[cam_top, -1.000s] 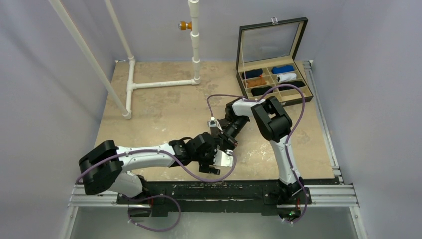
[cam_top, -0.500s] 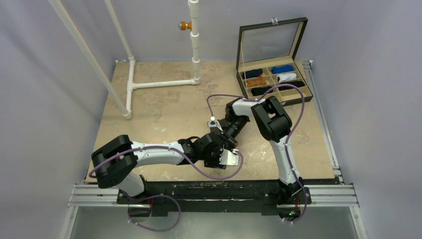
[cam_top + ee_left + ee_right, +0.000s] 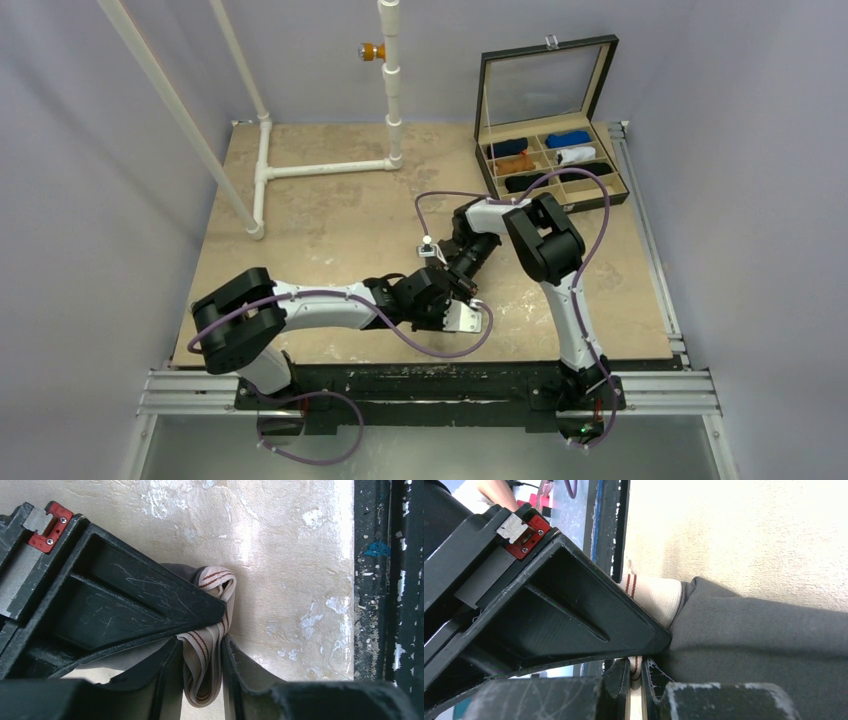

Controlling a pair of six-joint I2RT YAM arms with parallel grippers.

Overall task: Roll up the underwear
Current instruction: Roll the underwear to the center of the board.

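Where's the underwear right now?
The underwear lies at the table's near edge, near centre in the overhead view, its striped waistband caught in the left pincer and right pincer.

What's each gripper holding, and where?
Both grip the underwear by its pale striped waistband: right gripper pinches it thin, left gripper clamps a folded loop.

— How's the light from overhead?
— Soft and even, coming from above. The counter [image 3: 330,215] shows only faint shadows under the arms, and everything is sharp.
— And the left wrist view?
— White glare patches on the counter; the left claw [image 3: 201,672] blurs toward the bottom edge.
— Right wrist?
— Counter washed out to pale cream. The underwear [image 3: 764,640] weave is crisp; the right claw [image 3: 636,677] is dark and soft up close.
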